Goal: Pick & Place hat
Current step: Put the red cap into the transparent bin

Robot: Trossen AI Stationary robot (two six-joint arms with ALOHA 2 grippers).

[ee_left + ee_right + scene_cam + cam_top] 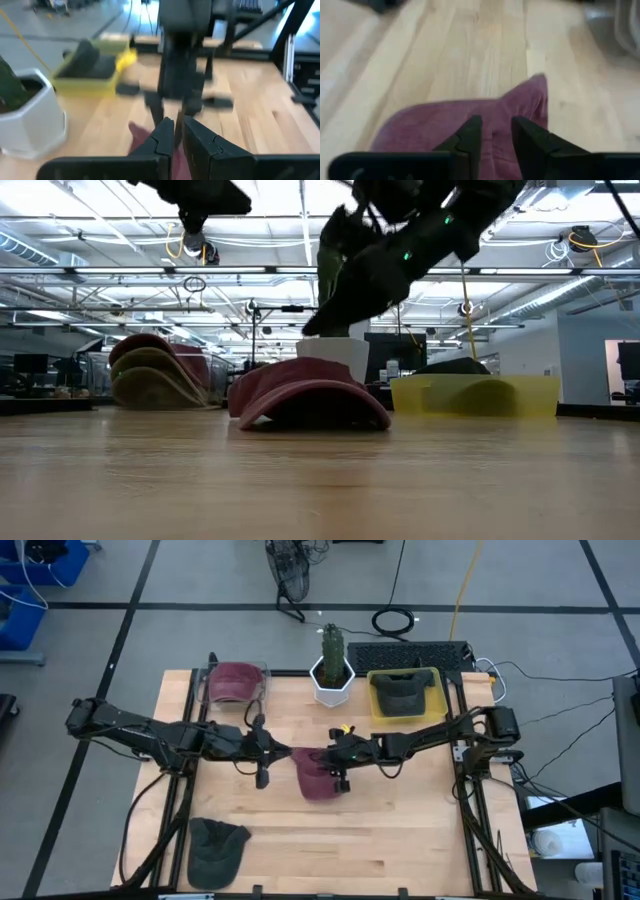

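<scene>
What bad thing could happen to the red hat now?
The right gripper hangs just above the maroon hat with its fingers a little apart. If it lifts or swings, a finger might snag the cloth and drag the hat.

The left gripper, fingers shut, sits high above the hat's edge, and the two arms nearly meet there. They could bump each other or nudge the hat.

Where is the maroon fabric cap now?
In the high view the maroon fabric cap lies mid-table, just under the right gripper, in front of the white hexagonal planter.
</scene>
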